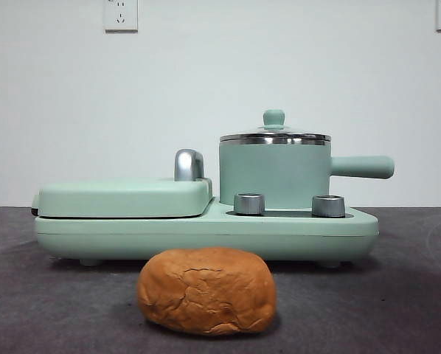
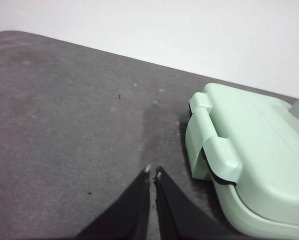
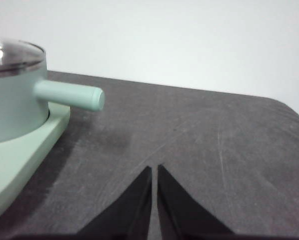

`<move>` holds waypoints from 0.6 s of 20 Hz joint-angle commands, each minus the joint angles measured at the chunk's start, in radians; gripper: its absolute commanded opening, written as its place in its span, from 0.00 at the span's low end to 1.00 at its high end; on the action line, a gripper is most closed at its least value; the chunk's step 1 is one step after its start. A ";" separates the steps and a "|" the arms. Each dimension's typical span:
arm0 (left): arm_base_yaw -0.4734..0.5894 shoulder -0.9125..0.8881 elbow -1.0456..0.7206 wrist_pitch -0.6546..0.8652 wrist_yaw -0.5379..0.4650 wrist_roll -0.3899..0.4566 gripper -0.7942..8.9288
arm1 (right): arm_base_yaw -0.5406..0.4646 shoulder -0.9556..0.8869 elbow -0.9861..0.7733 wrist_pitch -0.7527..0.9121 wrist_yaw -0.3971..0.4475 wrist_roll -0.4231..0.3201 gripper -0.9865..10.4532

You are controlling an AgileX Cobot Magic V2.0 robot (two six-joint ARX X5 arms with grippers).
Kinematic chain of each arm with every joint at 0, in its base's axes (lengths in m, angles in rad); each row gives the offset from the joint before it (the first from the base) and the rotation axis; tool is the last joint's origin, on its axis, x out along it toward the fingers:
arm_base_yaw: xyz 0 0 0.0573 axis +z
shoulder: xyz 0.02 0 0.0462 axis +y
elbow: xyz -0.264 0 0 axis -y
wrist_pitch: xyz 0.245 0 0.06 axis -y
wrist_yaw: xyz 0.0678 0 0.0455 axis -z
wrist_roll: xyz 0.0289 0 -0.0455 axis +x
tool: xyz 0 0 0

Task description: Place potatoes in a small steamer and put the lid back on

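So the small steamer (image 1: 274, 175) sits on the right side of the mint-green cooker base (image 1: 206, 230), side handle (image 1: 362, 167) sticking out to the right, and the lid (image 1: 274, 135) is on it, knob up. Can't see inside the pot from any angle, the glass only shows glare. The potatoes (image 1: 206, 290) (really one crusty golden-brown lump) lie on the dark table (image 1: 43, 310) in front of the cooker, near the camera, not touching it. The flat griddle cover (image 1: 123, 198) on the left half is down.

Front view shows no arms at all. The wrist cams fill that in: the left gripper (image 2: 152, 173) hangs over bare table just beside the griddle end of the cooker, tips pressed together on nothing. The right gripper (image 3: 154, 168) is over the table out past the pot's handle, tips likewise together and empty. Neither wrist view catches the potato lump; only the front one does.
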 commanded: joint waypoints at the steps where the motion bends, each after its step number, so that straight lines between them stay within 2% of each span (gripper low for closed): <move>1: -0.001 0.000 -0.019 0.008 0.001 -0.035 0.11 | 0.000 -0.002 -0.004 0.018 0.000 -0.003 0.10; 3: -0.001 0.000 -0.019 0.008 0.002 -0.035 0.10 | 0.000 -0.002 -0.004 0.037 -0.001 0.008 0.10; 8: -0.001 0.000 -0.019 0.064 0.002 -0.039 0.10 | 0.000 -0.002 -0.003 0.120 0.004 0.141 0.10; 12: -0.001 0.000 -0.019 0.178 0.002 -0.111 0.10 | 0.000 -0.002 -0.003 0.120 0.008 0.183 0.10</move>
